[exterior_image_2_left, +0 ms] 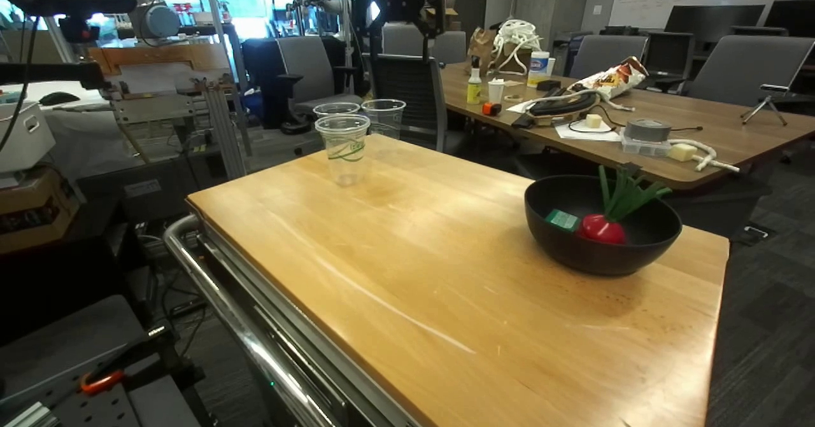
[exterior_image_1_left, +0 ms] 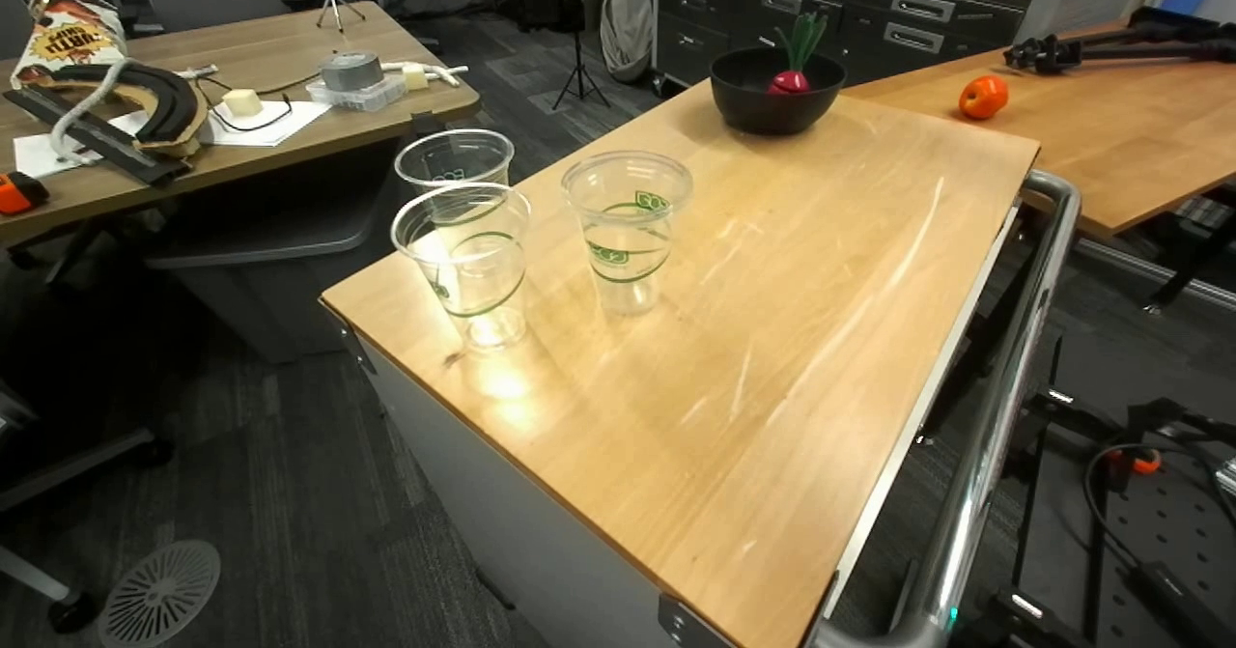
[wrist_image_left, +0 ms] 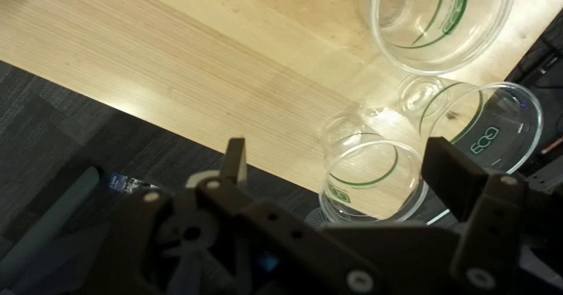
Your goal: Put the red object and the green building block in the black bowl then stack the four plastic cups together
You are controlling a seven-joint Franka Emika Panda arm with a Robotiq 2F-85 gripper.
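Pale wooden counter (exterior_image_1_left: 772,358), lightly scratched, across the middle of both exterior views. Polished metal tube rail (exterior_image_1_left: 1009,387) beside it, right of frame in an exterior view.

Black gripper (wrist_image_left: 335,154) along the bottom of the wrist view, jaws spread wide. In an exterior view the same gripper (exterior_image_2_left: 400,58) hangs at top of frame, a gap showing between its tips and the cup rims.

Wide, round black bowl (exterior_image_2_left: 602,261) upright on the counter, right of frame, well apart from the cups.

Tall, clear plastic cup (wrist_image_left: 371,176) with green band: upright, seen between the jaws in the wrist view, past the tips, nearer the jaw at picture right, which overlaps its rim edge. Second clear cup (wrist_image_left: 488,110), right of frame, partly behind that jaw. Third clear cup (wrist_image_left: 440,27), upper right, beyond the tips. Rim looks doubled; whether two nest there, cannot tell.

Small round red toy (exterior_image_2_left: 602,228) with green stem top: inside the bowl, well away from the jaws.

Small teal-green cube block (exterior_image_2_left: 563,219): also in the bowl, just left of the toy; contact unclear.
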